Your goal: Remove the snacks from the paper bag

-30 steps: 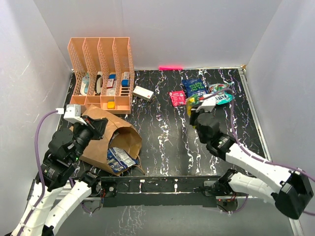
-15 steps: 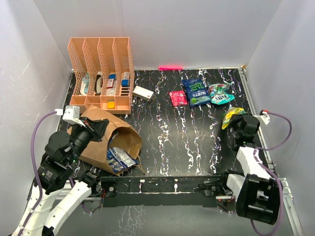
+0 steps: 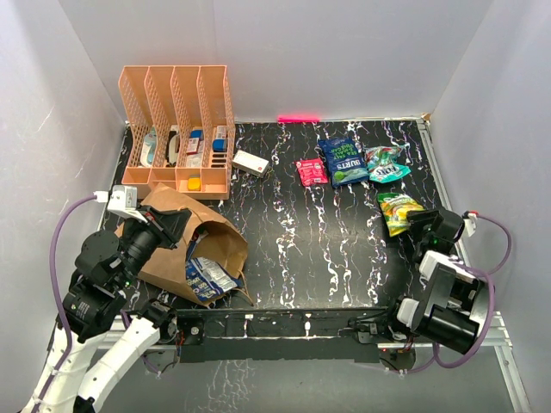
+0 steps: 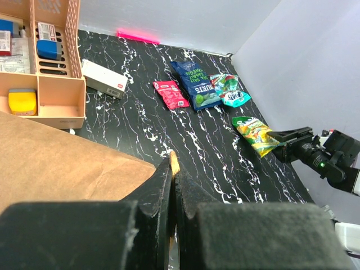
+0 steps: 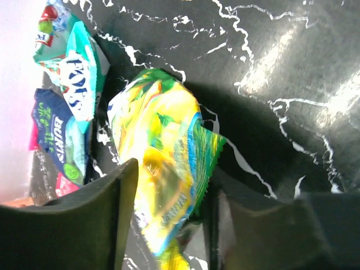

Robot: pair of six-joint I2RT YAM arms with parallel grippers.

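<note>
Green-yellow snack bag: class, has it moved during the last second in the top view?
Yes. The green-yellow bag has gone right and toward the near edge. It now lies on the near side of the teal bag.

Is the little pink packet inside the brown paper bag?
No, the pink packet lies out on the table beside the dark blue chip bag, far from the paper bag.

black marble table (image 3: 293, 241): paper bag (image 3: 209, 234), snacks (image 3: 343, 161), orange rack (image 3: 176, 129), white box (image 3: 250, 163).
</note>
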